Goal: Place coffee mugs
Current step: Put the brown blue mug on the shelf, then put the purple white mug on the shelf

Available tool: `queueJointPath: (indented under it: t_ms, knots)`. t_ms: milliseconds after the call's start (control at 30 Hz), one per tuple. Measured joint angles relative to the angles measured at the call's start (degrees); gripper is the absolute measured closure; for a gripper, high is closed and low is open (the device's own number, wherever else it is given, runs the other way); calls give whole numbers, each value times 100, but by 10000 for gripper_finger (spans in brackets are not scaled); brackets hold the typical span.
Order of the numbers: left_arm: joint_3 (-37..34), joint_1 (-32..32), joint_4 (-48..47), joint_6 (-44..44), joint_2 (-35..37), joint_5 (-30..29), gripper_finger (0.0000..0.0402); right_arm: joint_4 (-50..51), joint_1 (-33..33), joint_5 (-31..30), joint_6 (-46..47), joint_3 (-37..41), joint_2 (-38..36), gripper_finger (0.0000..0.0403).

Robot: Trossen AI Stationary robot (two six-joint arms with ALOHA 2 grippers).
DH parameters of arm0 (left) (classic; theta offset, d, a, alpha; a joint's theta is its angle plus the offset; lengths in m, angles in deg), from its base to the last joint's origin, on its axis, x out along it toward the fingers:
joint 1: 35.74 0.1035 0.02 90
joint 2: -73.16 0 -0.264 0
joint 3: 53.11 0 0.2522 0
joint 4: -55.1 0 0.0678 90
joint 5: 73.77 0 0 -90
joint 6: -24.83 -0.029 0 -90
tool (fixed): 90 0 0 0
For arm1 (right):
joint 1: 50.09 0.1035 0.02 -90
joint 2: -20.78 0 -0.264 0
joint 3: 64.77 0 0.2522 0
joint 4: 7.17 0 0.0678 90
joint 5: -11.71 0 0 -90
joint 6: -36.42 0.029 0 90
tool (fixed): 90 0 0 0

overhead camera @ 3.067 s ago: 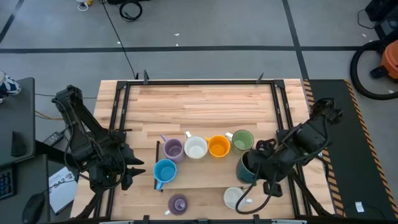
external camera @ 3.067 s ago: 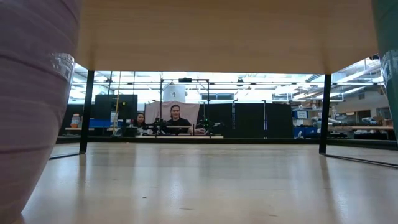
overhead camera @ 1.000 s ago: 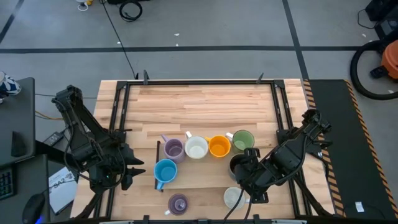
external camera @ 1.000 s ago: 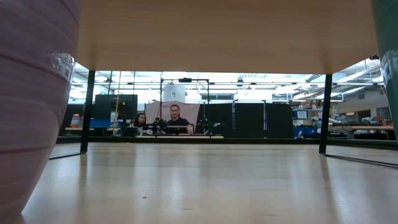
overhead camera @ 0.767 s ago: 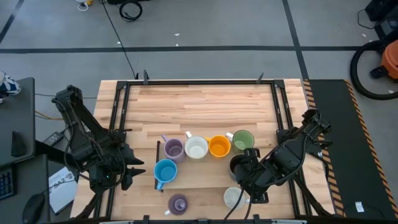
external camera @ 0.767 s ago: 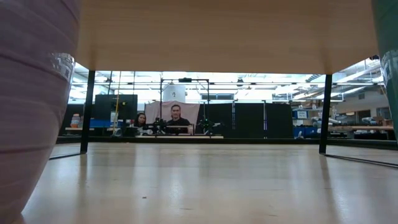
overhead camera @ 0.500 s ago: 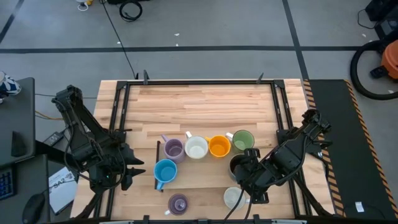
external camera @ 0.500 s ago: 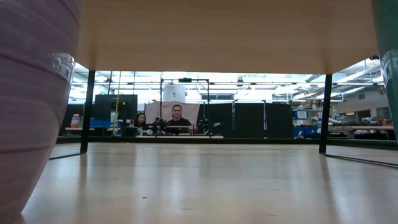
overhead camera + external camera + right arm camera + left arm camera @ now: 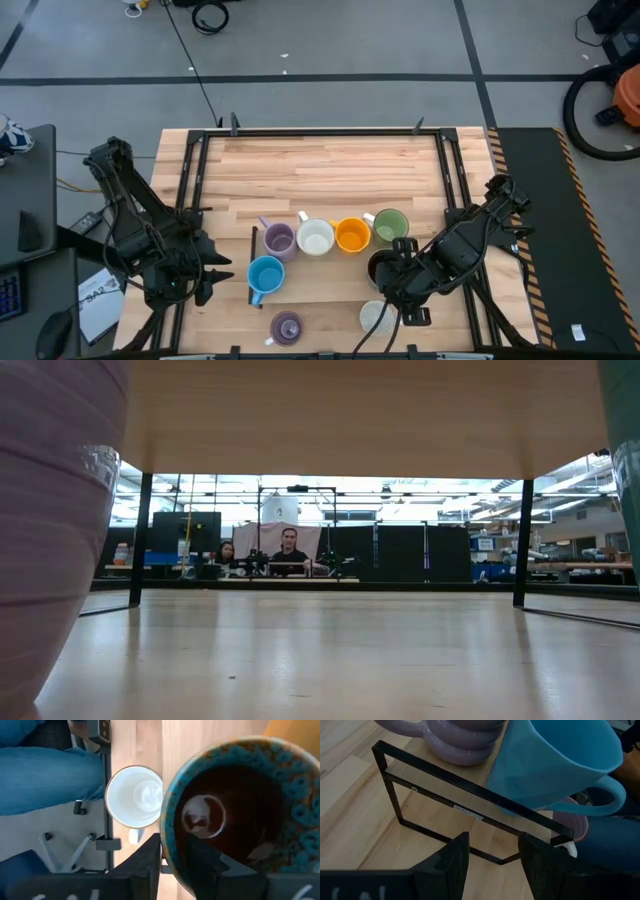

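**Dark mug at the right claw, low beside the row**

Your right gripper (image 9: 182,857) has its fingers parted around the rim of the dark mug (image 9: 384,267), one finger inside and one outside, as the right wrist view shows. In the high view that claw (image 9: 392,275) sits lower right of centre, with the dark mug just below the green mug (image 9: 390,226) and just above a white mug (image 9: 376,317) near the bottom edge of the table (image 9: 330,165).

Out from there, a row runs leftward across the middle of the high view: green, orange mug (image 9: 351,235), a second white mug (image 9: 315,238), then a purple mug (image 9: 278,239). The blue mug (image 9: 265,274) lies below the purple one, and another purple mug (image 9: 287,326) sits at the bottom centre.

Your left gripper (image 9: 490,852) waits at the lower left of the high view, fingers spread and empty, looking at a black wire frame (image 9: 465,795) under the blue mug.

By my reading, you are in the placing step for the dark mug. Whether it rests on the wood or hangs just above it I cannot tell. The next move calls for lifting straight up so the inner finger does not drag the rim.
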Motion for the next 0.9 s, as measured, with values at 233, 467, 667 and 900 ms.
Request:
queueJointPath:
  t_ms: [233, 467, 667, 900]
  knots:
    - [1, -1, -1, 2, 0, 0, 225, -3, -5, 31, 6, 0, 0, 270]
    - [-1, 0, 1, 4, 0, 0, 225, -7, -5, 81, 6, 0, 0, 248]
    - [1, 0, -1, 4, 0, 0, 225, -11, -5, 75, -75, 0, 0, 246]
    - [1, -2, 3, 4, 0, -116, 225, -21, 19, 90, -236, 0, -82, 247]
